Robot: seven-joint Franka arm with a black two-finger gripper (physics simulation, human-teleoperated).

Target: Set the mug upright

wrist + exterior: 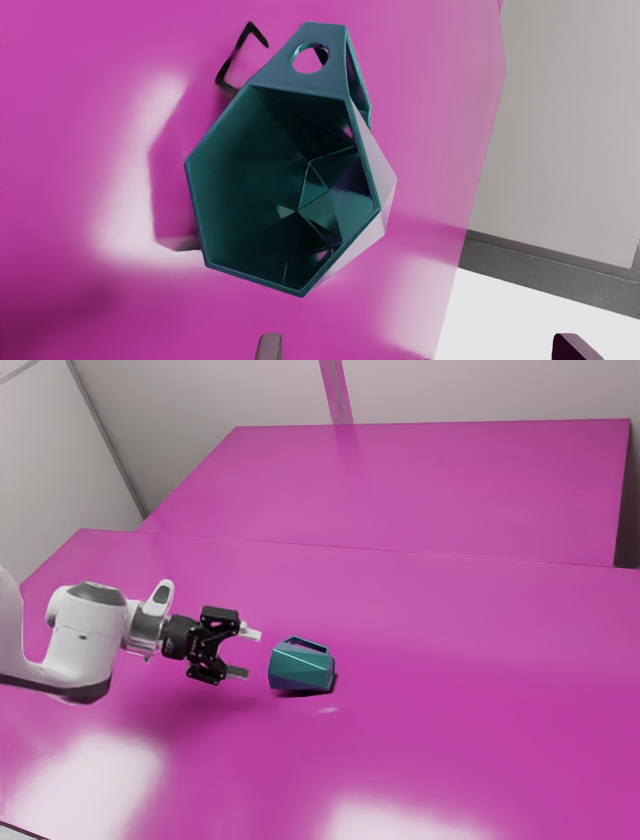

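Pincer [247, 653] status first: wide open, both tips well spread, nothing between them, and hanging just off the mug's mouth end without touching it. So I've got hold of exactly zero mugs.

As for the mug [302, 665], it's lying over on its side on the pink table [450, 740], open mouth [270, 185] turned toward me so I'm looking right down inside it, base pointing away from me. The handle [320, 82] sticks up on the mug's upper side (kinda handy, tbh, at least it isn't squashed underneath).

So how far along is this? What's wanted is a mug on its base, mouth up, and that's not what I've got. The one thing in my favor is that I'm lined up pretty near the mouth with an open grip. I'd call everything that matters left to do: get a proper hold on the mug, by the wall or maybe the handle, tip it so the mouth comes up and the base goes down, settle it flat, then let go and back off. Biggest worry imo is those angled sides, could slip or roll if I pinch off-center.
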